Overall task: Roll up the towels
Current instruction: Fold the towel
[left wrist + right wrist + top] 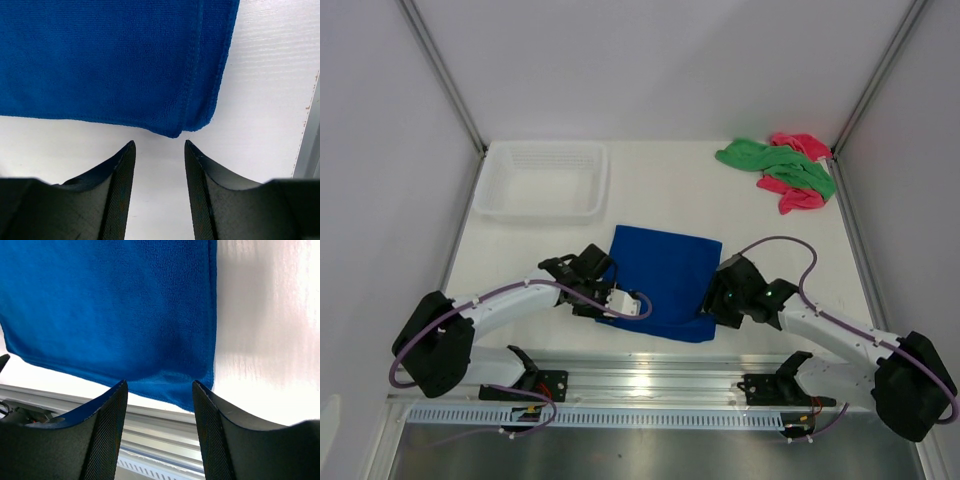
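The worktop (pixel 670 190) is plain white and closed in by pale walls (pixel 660 60) at the back and on both sides, with a bare metal post rising from each back corner, one on the left (pixel 445 75) and one on the right (pixel 880 80). A ribbed aluminium rail (pixel 650 380) runs along the near edge, where the two arms are bolted. A white basket (pixel 535 213) sits in the back left corner. In the back right corner the green towel (pixel 775 162) lies crumpled across the pink towel (pixel 795 195), the two touching in one loose heap well apart from everything else. The blue towel (pixel 665 275) lies spread flat and slightly skewed at the middle of the near edge, its near right corner stopping just short of the rail. In the left wrist view two stitched edges run side by side along one side of it. The left end effector (pixel 159 142) sits low at the towel's near left corner with its fingers partly spread and nothing between them, the cloth's corner just beyond the tips. The right end effector (pixel 160 385) is at the near right corner, its fingers likewise standing apart over the towel's near edge without pinching it.
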Controlling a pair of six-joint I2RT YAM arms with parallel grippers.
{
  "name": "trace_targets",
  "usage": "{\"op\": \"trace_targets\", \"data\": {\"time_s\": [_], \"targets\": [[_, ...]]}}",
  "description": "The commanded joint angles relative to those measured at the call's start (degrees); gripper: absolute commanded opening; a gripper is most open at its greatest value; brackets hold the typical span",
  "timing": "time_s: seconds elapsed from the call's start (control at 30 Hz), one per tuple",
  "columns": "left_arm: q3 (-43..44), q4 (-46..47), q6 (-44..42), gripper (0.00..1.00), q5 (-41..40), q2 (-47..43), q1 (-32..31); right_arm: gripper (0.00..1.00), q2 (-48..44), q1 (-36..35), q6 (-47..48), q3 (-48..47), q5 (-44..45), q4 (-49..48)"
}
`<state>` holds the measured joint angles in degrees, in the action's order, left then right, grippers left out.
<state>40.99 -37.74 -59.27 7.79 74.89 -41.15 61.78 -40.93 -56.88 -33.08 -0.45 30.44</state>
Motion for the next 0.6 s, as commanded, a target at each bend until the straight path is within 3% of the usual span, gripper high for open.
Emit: {"op": "trace_targets", "data": {"time_s": [0.0,0.27,0.57], "targets": [[0.3,-0.5,-3.8,0.48,1.2,-0.9,-0.8,0.57,1.2,-0.4,-1.7,1.0,1.2,-3.2],[1.0,1.5,-1.1,0.48,0.9,4.9,-2.4,0.57,4.0,-0.3,-0.4,0.8,1.2,-5.6],[2.5,1.8,-0.8,0.44,0.9,5.4,-2.4,0.52,5.7,-0.2,0.5,1.0,1.2,-7.0]]}}
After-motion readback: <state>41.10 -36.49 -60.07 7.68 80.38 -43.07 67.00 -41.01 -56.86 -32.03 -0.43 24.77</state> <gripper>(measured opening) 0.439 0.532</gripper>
